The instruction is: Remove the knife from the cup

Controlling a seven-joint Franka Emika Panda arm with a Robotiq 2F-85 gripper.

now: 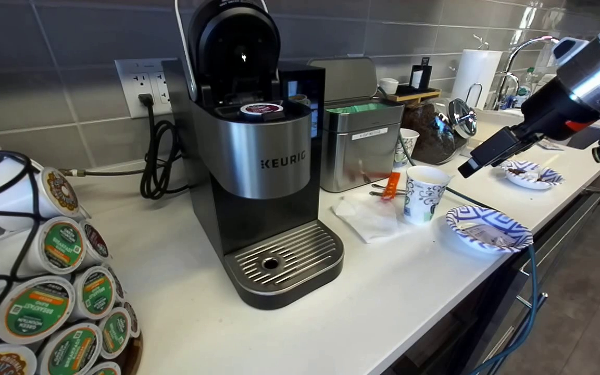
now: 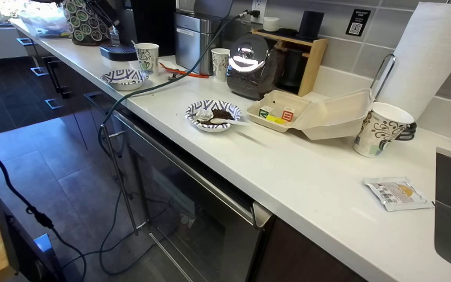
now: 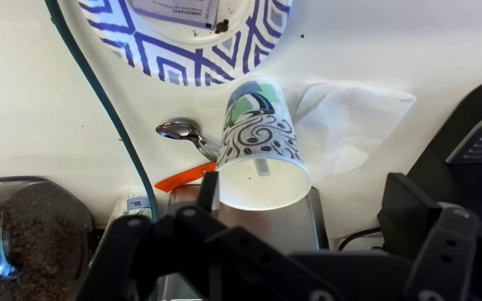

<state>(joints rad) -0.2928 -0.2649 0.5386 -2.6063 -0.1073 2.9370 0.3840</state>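
With tool (image 3: 303, 193) spread apart near the cup (image 3: 262, 129), judged pre-grasp: next, align and pinch the probable knife (image 3: 262, 167) inside.

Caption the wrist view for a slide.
Open gripper facing the patterned cup, a pale knife partly visible inside.

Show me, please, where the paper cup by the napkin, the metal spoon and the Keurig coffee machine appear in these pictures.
Paper cup (image 3: 262, 140): wrist view, on its printed side.
Metal spoon (image 3: 180, 130): wrist view, on its bowl.
Keurig coffee machine (image 1: 255, 156): in an exterior view, on its silver front.
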